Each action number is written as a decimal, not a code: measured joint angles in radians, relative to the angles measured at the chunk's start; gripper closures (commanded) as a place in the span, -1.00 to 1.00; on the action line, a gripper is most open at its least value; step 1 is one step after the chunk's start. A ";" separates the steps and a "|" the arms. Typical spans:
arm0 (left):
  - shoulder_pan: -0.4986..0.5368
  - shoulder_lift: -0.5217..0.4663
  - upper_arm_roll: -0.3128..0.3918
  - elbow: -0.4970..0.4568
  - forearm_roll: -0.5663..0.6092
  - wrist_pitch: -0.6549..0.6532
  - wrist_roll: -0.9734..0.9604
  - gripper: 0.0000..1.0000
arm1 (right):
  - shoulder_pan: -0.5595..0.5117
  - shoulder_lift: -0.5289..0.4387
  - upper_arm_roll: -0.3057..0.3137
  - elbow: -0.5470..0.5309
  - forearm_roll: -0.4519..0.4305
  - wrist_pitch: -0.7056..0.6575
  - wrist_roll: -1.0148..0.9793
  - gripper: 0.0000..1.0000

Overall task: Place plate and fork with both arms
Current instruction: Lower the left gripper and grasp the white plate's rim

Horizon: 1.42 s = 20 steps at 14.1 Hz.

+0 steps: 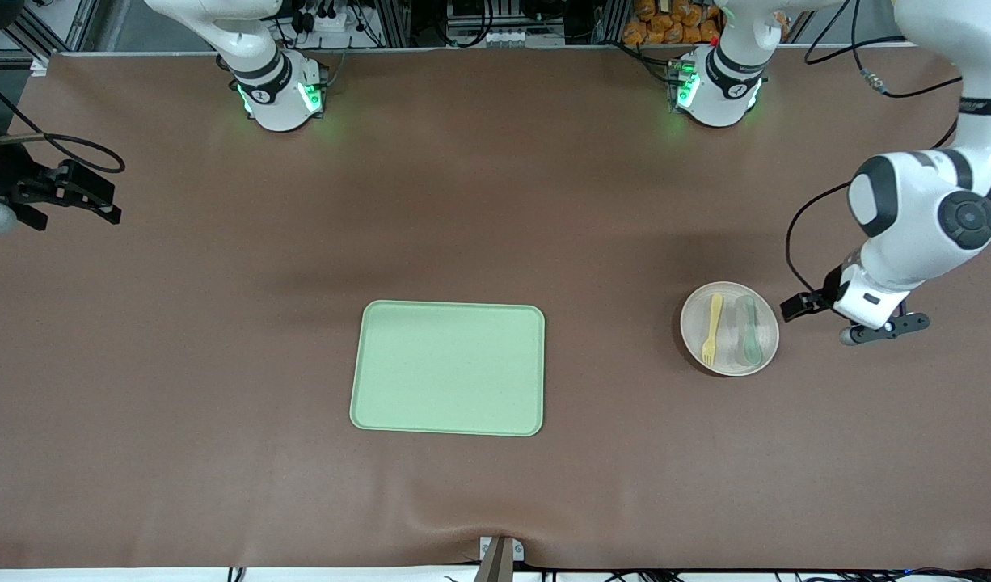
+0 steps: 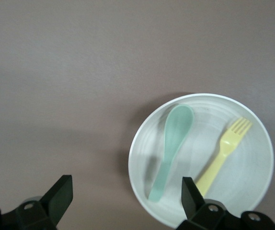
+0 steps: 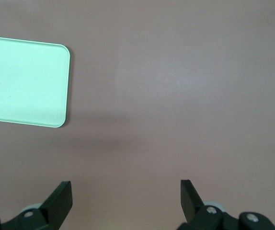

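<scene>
The left gripper's [image 2: 123, 197] fingers [image 2: 60, 195] are standing wide apart, holding nothing, and are hovering over the desk [image 1: 609, 202] just beside the plate [image 1: 693, 325] at the left arm's end, in the middle band of the front view. In the left wrist view one finger is overlapping the plate's [image 2: 255, 172] edge, so the gripper [image 1: 855, 317] is lining up roughly with the rim.

The plate is looking thin, rigid and light, with a smooth, probably slippery surface. Its low rim is the only part that is offering a pinch, best taken with one finger over it and one under. The fork [image 1: 712, 326] and a grey-green spoon [image 1: 748, 330] are lying loose on it side by side, so any tilt is likely to send them sliding. The fork [image 2: 223, 154] itself is looking like stiff, featherweight plastic that is best pinched across its handle.

The right gripper [image 1: 106, 202] is waiting near the left edge of the front view, about a third of the way down, its fingers [image 3: 61, 197] spread and empty. The green tray [image 1: 447, 368] is sitting mid-desk, low in the front view.
</scene>
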 measured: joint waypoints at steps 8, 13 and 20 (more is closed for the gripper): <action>0.022 0.144 -0.001 -0.002 -0.090 0.086 -0.001 -0.56 | 0.000 0.000 0.000 0.000 0.000 0.000 0.000 -1.00; 0.028 0.177 -0.001 0.002 -0.124 0.110 -0.001 -0.14 | 0.000 0.000 0.000 0.000 0.000 0.000 0.000 -1.00; 0.028 0.185 -0.001 0.004 -0.169 0.117 -0.001 0.71 | 0.000 0.000 0.000 0.000 0.000 0.000 0.000 -1.00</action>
